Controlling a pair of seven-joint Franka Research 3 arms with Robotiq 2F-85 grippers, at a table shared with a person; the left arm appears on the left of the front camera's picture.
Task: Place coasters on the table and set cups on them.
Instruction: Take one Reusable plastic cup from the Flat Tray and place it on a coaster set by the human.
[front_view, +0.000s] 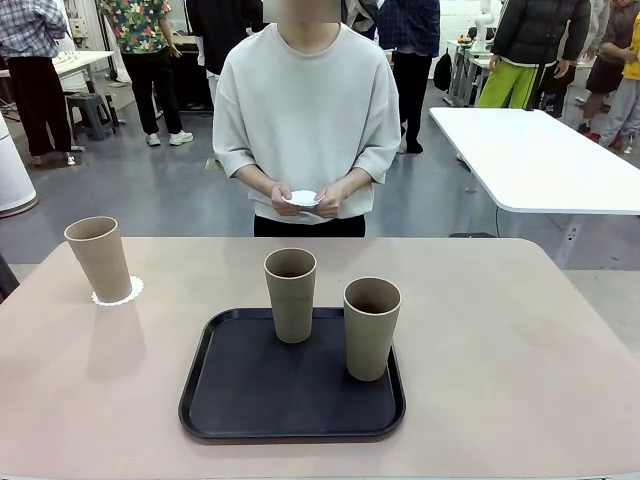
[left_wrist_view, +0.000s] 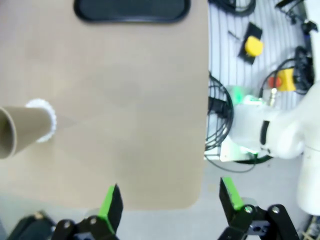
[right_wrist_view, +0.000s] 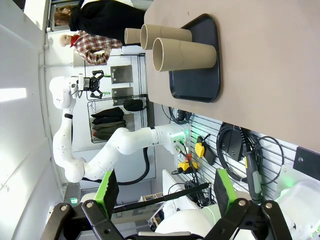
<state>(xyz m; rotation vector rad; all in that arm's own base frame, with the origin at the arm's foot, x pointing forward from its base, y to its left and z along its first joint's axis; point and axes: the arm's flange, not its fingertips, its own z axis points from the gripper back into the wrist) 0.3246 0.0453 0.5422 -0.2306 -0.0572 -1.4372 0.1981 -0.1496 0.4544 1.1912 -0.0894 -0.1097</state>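
One tan cup (front_view: 99, 257) stands on a white scalloped coaster (front_view: 122, 294) at the far left of the beige table (front_view: 520, 350). Two more cups (front_view: 291, 295) (front_view: 371, 328) stand upright on the black tray (front_view: 250, 390). Across the table a person holds white coasters (front_view: 303, 198) in both hands. In the left wrist view my left gripper (left_wrist_view: 171, 200) is open over the table's near edge, well apart from the cup (left_wrist_view: 22, 132) on its coaster (left_wrist_view: 40, 104). My right gripper (right_wrist_view: 165, 190) is open off the table, far from the cups (right_wrist_view: 185, 54) and tray (right_wrist_view: 200, 75).
A white table (front_view: 540, 160) stands behind at the right. Cables and yellow boxes (left_wrist_view: 254, 46) lie on the slotted metal base beside the tabletop (left_wrist_view: 125, 100). Bare tabletop lies to the right of the tray and in front of the left cup.
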